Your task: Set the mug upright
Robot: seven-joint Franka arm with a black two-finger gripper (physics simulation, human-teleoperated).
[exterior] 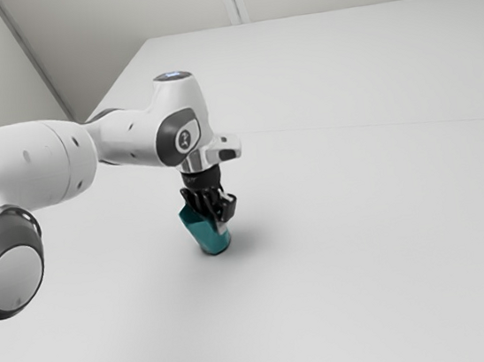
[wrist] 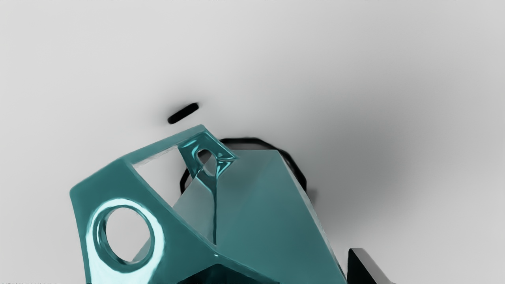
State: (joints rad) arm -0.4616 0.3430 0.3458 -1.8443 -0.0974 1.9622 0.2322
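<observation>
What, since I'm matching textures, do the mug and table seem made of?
Mug: glossy, perhaps glazed ceramic or hard plastic; bright highlights ring its round hole. Table: smooth, matte, possibly laminate or painted board; it takes soft shadows without sharp reflections.

The glossy teal mug with faceted sides [exterior: 206, 236] stood tilted, just off the exterior view's centre toward seven o'clock, its wider end leaning toward eleven o'clock, its narrower base toward five; a round hole pierced one angular part
</observation>
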